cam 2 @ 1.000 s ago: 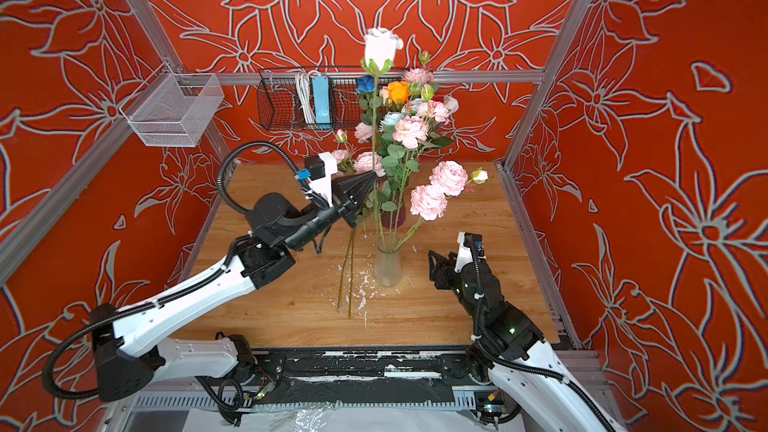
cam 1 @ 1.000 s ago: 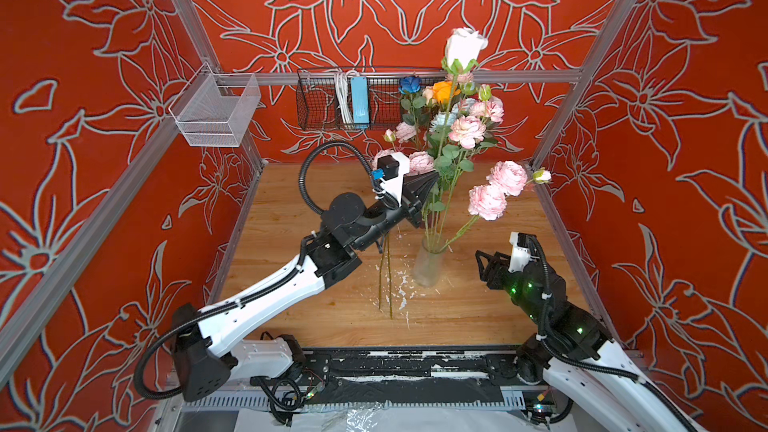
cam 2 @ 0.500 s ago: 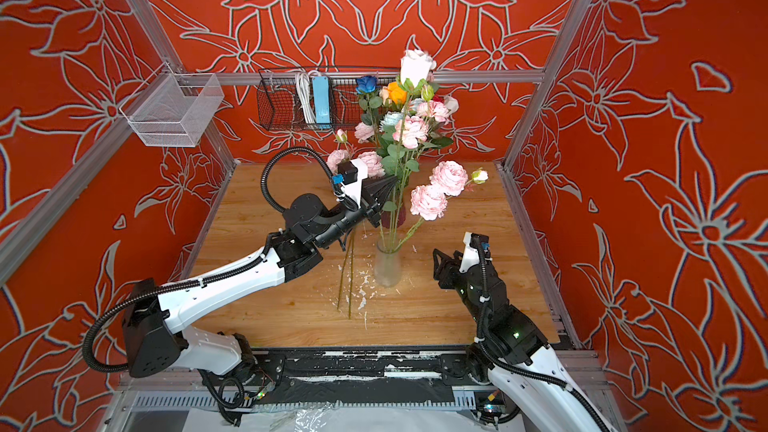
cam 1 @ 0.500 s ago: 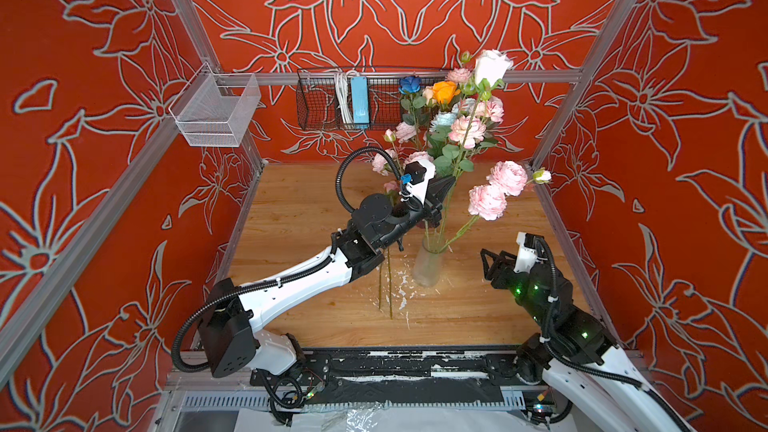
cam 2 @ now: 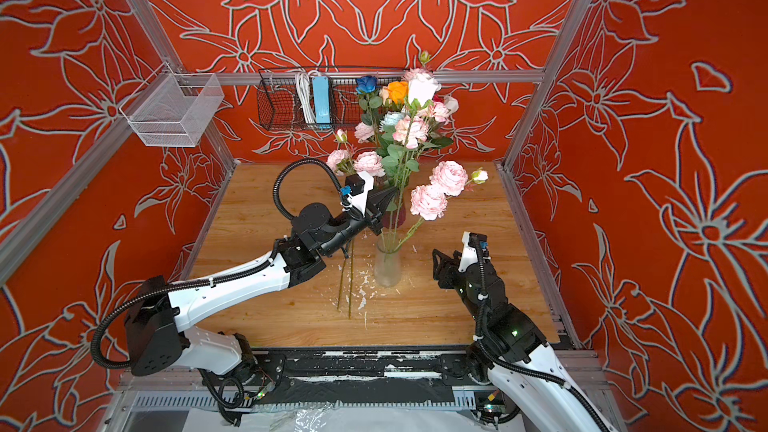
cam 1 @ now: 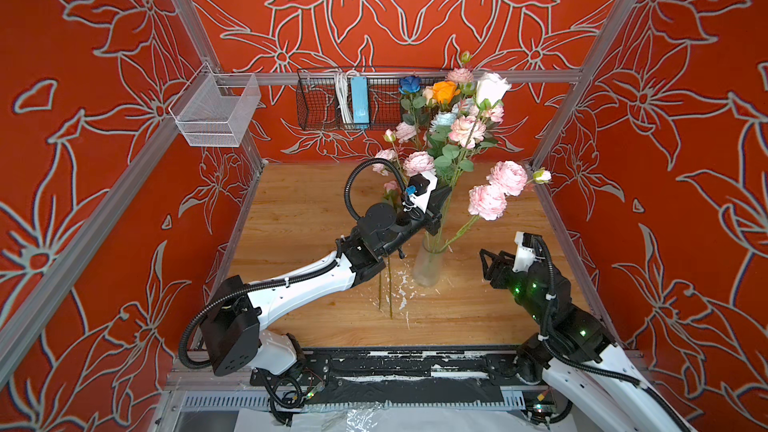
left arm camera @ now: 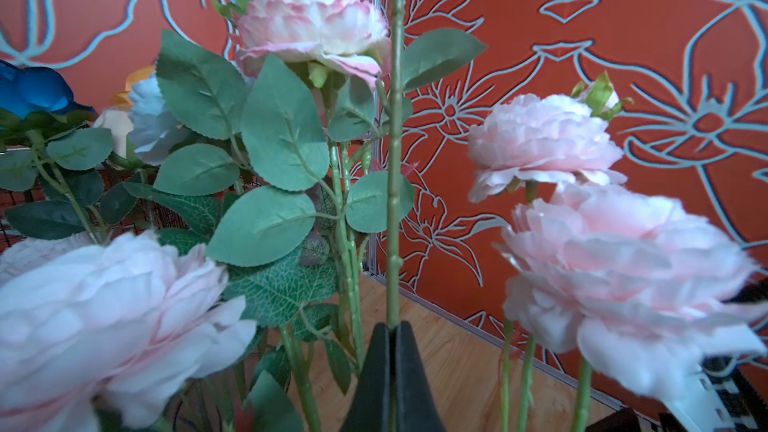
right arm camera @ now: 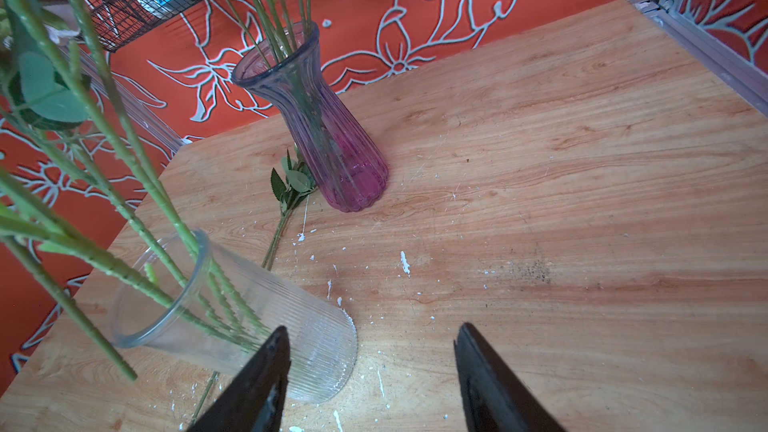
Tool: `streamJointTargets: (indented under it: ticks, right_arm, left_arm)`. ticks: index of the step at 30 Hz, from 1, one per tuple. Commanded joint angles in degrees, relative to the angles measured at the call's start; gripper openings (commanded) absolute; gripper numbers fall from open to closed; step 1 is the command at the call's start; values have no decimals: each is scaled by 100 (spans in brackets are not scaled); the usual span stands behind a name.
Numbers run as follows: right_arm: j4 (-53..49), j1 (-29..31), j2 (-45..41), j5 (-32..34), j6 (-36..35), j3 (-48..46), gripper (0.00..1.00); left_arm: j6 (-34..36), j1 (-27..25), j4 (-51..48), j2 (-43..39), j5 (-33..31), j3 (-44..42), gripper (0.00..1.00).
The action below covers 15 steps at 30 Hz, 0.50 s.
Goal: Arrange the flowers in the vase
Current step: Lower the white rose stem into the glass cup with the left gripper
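Your left gripper [left arm camera: 392,328] is pinched tight on a thin green stem [left arm camera: 394,151], jaws closed right against it. It sits up among the blooms, higher than the mouth of the clear ribbed vase [cam 1: 427,264]. Follow that stem upward in both top views and it carries the white rose [cam 1: 491,87]. That rose is at the top of the bunch, beside the orange rose [cam 1: 444,92] and near the blue rose [cam 1: 410,84]. Whether the stem's lower end has entered the vase mouth, you cannot tell; the gripper body covers it.

The clear ribbed vase stands upright on the wooden table [cam 1: 299,209] with several stems in it. Two pale pink blooms [cam 1: 487,202] lean out toward your right arm. Behind it, the purple vase [right arm camera: 332,139] holds more stems. Two loose stems [cam 1: 390,301] lie flat on the table just left of the clear ribbed vase, and one has leaves just beside the purple vase's foot.

Your right gripper [right arm camera: 370,336] is well above the table, off to the right of the clear ribbed vase, fingers spread well apart with nothing between them.
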Motion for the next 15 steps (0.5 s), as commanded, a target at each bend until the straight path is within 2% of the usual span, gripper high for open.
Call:
streamJointTargets:
  ticks: [1, 15]
  right_arm:
    - [-4, -40, -7, -46, 35, 14, 65]
    - [172, -75, 251, -242, 79, 47, 65]
  left_arm:
    - [104, -50, 126, -61, -130, -140, 0]
    - [-127, -84, -725, -598, -292, -655, 0]
